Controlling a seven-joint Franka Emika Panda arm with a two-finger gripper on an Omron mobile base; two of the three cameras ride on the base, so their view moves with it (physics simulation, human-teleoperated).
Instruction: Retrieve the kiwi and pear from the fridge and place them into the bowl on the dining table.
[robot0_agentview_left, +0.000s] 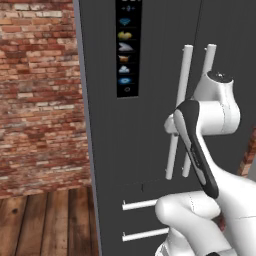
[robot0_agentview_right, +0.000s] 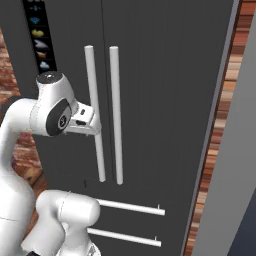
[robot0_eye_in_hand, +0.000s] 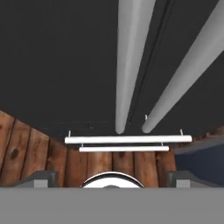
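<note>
The claw (robot0_eye_in_hand: 112, 178) stands wide open and empty, its dark tips cut off at the hand view's bottom edge, close before the fridge (robot0_agentview_right: 165, 100). The fridge's smooth dark grey doors are shut, hiding whatever is inside. Two long round white handles (robot0_agentview_right: 105, 115) run down its front; brick wall (robot0_agentview_left: 40, 95) flanks it.
</note>
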